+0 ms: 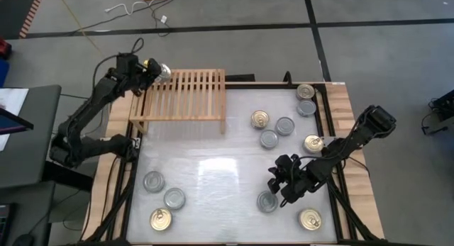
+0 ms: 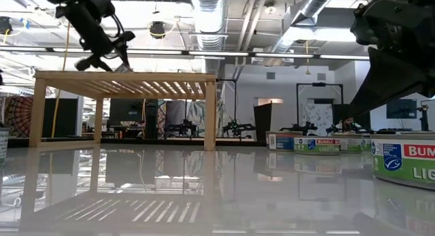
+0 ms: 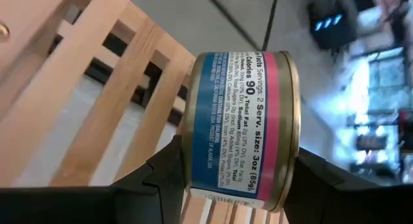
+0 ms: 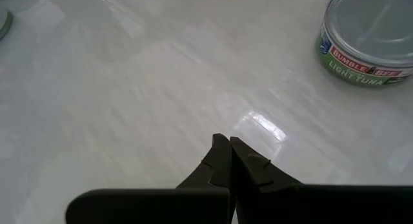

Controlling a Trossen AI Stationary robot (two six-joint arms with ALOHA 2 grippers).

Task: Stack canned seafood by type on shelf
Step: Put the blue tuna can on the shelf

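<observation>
My left gripper point(image 1: 157, 70) is shut on a tin of canned seafood point(image 3: 240, 124) with a blue and pink label and gold rims. It holds the tin above the far-left corner of the light-wood slatted shelf point(image 1: 181, 97). In the low view the left gripper point(image 2: 102, 52) hangs just over the shelf's top point(image 2: 126, 78). My right gripper point(image 4: 229, 146) is shut on nothing, low over the white table, next to a silver-topped tin point(image 1: 267, 201). Other tins stand flat on the table, some gold-topped point(image 1: 260, 119), some silver-topped point(image 1: 284, 125). My left gripper pinches the tin by its two flat ends, one finger point(image 3: 164, 169) on one end and the other finger on the gold-rimmed end point(image 3: 293, 140). The fingers slant down from the table's left. The tin lies on its side in the hold, label wall showing, above the slats.
A trio of tins point(image 1: 160, 218) stands near the table's front left. More tins point(image 1: 306, 108) stand along the right side and one gold-topped tin point(image 1: 310, 219) at the front right. A green-labelled tin point(image 4: 368, 37) stands close to my right gripper. The table's middle point(image 1: 213, 168) is bare.
</observation>
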